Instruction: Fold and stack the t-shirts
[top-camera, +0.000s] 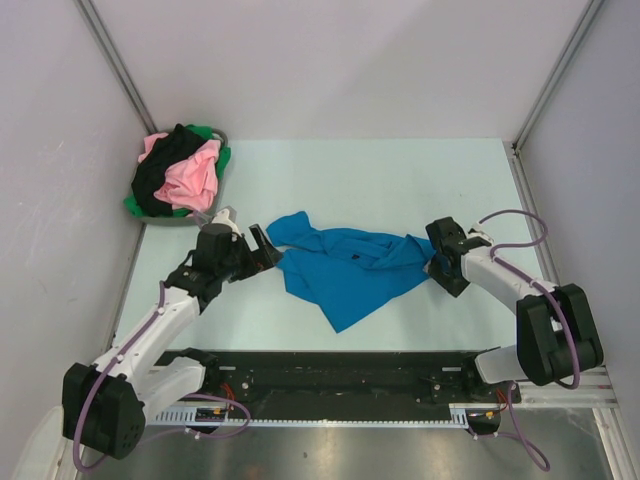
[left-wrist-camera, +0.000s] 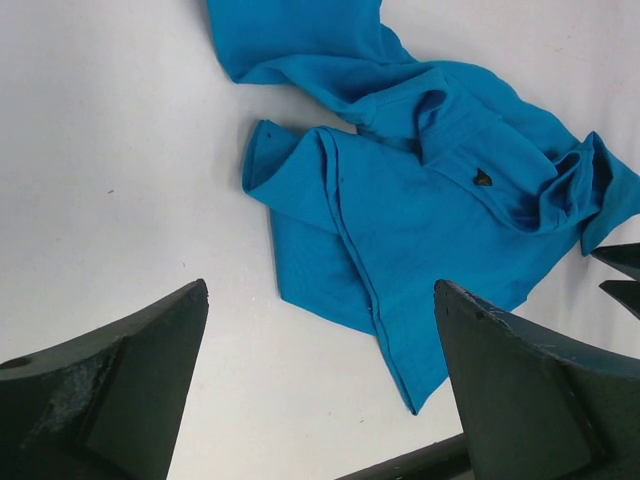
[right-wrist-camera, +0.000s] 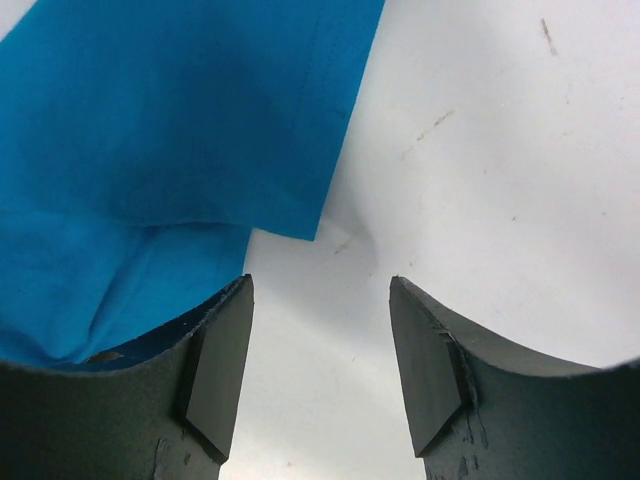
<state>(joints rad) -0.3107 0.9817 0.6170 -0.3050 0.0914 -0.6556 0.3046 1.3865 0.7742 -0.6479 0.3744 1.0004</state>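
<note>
- blue t-shirt (top-camera: 345, 265) lies crumpled mid-frame, so we'd flatten it first
- left tool (top-camera: 266, 247) and right tool (top-camera: 438, 263) flank its ends, left spread wide, right partly open, gripping nothing, placed to pinch

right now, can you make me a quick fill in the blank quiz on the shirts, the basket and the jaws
1. The t-shirt lying crumpled on the table between the two arms is ___ in colour.
2. The grey basket holding the pink shirt sits at the table's far ___ corner.
3. On both arms the jaws stand ___, gripping nothing.
Missing words: blue; left; open.
</note>
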